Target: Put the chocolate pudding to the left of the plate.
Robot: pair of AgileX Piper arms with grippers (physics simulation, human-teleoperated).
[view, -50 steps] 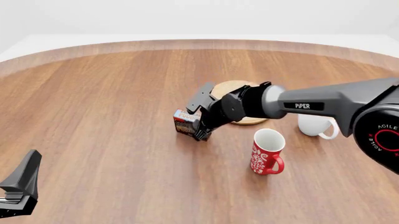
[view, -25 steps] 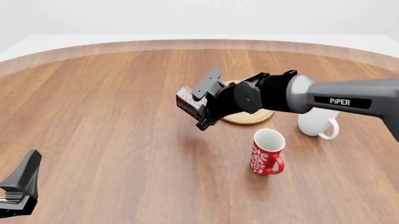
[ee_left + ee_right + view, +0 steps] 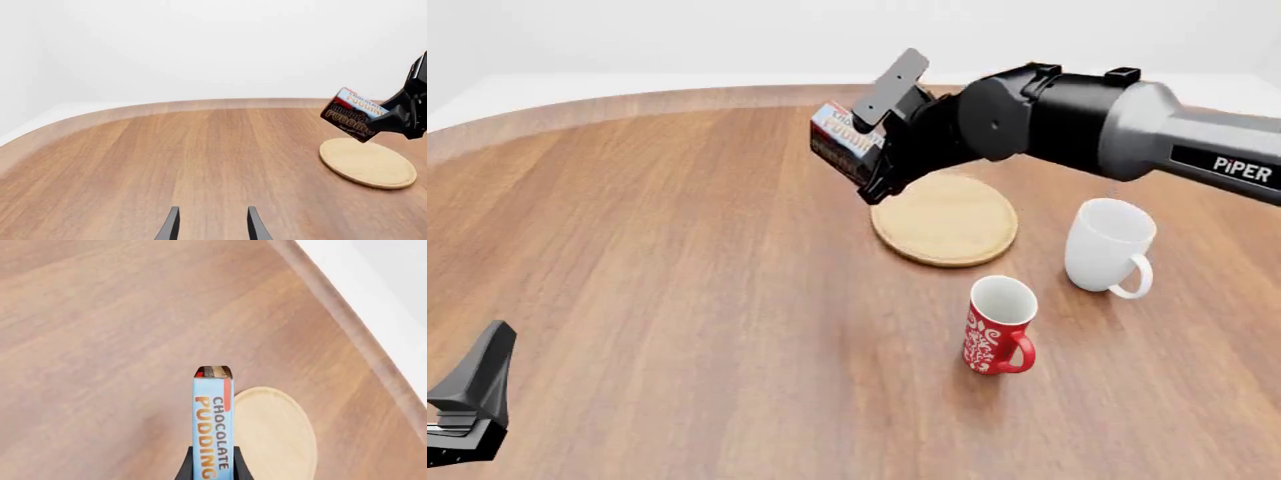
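Right arm: the dark grey right gripper clamps the small rectangular chocolate pudding box, dark brown with a light blue and red band, fingers pressed on its two broad faces.
Pudding: held tilted in the air, clear of the brown wooden table, hanging above the far-left edge of the flat round light-wood plate; the right wrist view shows the box edge-on with the plate just beside it.
Left arm: the left gripper rests low at the near left of the table, its two black fingers spread with nothing between them.
Bystanders: a white ceramic mug stands right of the plate, a red patterned mug near and a little right of it; both are well apart from the box.
Step in hand: carrying the box toward bare wood left of the plate, by the look of it.
Doing it well: the box likely needs to shift further left so it clears the rim, be levelled, then lowered until its base meets the table before the fingers part; letting go while tilted risks a topple onto the plate.
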